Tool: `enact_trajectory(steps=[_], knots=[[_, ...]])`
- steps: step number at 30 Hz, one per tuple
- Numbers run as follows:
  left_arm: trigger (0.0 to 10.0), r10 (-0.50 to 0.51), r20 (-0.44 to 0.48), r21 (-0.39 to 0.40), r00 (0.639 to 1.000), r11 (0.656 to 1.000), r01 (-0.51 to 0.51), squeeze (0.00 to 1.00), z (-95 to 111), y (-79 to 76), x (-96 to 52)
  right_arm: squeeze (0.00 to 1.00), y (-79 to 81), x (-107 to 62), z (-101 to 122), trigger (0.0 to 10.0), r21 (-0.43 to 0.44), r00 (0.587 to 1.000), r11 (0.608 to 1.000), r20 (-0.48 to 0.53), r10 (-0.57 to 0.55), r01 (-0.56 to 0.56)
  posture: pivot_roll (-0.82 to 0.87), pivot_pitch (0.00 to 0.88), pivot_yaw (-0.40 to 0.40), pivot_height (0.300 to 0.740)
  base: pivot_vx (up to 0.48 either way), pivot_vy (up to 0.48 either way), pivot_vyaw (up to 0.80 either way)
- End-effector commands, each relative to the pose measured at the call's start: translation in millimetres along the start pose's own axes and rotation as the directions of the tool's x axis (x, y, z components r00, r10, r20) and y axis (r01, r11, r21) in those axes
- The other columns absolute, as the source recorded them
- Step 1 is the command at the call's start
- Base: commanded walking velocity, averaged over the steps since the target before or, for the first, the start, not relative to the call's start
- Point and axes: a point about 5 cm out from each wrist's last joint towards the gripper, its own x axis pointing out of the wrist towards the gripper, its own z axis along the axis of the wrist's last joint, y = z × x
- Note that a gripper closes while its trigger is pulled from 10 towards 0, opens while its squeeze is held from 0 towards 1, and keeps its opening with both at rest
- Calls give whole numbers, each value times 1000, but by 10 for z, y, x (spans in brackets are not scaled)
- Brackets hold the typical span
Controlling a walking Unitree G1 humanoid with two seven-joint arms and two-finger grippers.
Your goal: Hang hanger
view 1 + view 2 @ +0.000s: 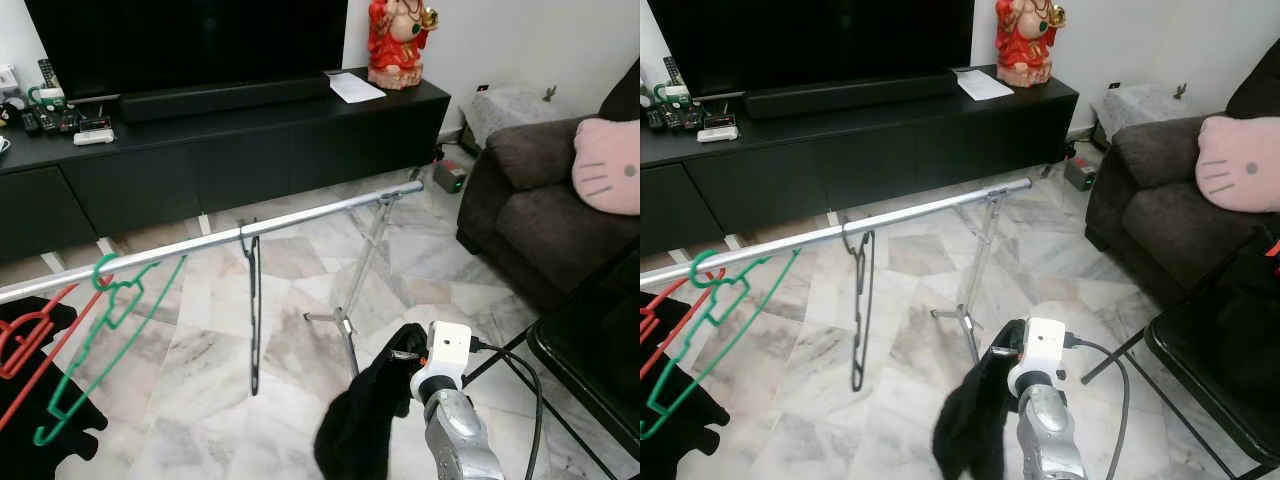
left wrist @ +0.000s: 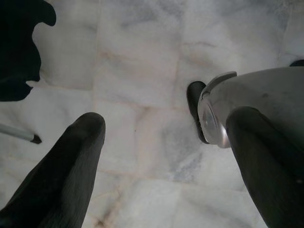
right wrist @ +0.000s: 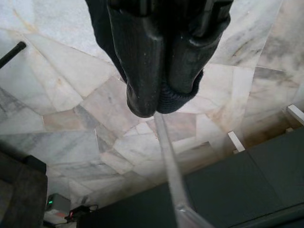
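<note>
A black hanger hangs from the middle of the silver rail, with a green hanger and a red hanger hooked near the rail's left end. The right gripper is raised in front of the rail stand, its two black fingers pressed together on a dark garment that droops below it over the marble floor. The left gripper points down at the floor with its fingers spread wide and holding nothing.
</note>
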Motion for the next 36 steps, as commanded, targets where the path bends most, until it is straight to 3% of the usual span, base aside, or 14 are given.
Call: enact_trajectory(steps=[1,8,9,11,18,25,27,31,33,34,36], knots=[[10000,-63,-36,5,997,998,63,0,-94,-178,-31,0,-16,6,38,10000,-8,1000,1000,25,-1,1,-22,106,-51,740,0,-431,0],[10000,-61,-9,-1,998,998,61,0,-80,-182,-37,0,-3,12,33,10000,-14,1000,1000,19,5,-5,-23,91,-53,740,0,-184,0],[10000,-56,97,-1,994,998,57,0,247,-131,60,0,-3,14,36,10000,-13,1000,1000,20,6,-5,-21,94,-54,740,0,0,0],[10000,-41,235,-4,971,999,43,0,677,-37,138,0,-5,16,38,10000,-13,1000,1000,19,6,-5,-20,96,-56,740,0,0,0],[10000,49,424,-59,904,998,-26,0,1071,297,108,0,-19,11,20,10000,-17,1000,1000,12,7,-7,-17,110,-59,740,0,0,0],[10000,30,519,-34,854,999,-15,0,1091,442,-15,0,-30,12,12,10000,-19,1000,1000,7,6,-6,-7,119,-57,740,0,0,0],[10000,0,534,9,846,1000,-6,0,978,490,-103,0,-32,12,8,10000,-17,1000,1000,5,6,-6,-2,123,-57,740,0,0,0],[10000,27,557,2,830,999,-34,0,907,600,-208,0,-36,12,4,10000,-17,1000,1000,3,7,-7,3,127,-58,740,0,0,0],[10000,28,610,10,792,999,-43,0,937,706,-360,0,-40,10,-9,10000,-20,1000,1000,-4,9,-9,14,129,-61,740,0,0,0],[10000,28,610,10,792,999,-43,0,937,706,-360,0,-40,10,-9,10000,-20,1000,1000,-4,9,-9,14,129,-61,740,0,0,0],[10000,-25,664,95,748,994,-51,0,1044,719,-489,0,-40,10,-19,10000,-23,1000,1000,-8,12,-12,19,125,-63,740,0,0,0]])
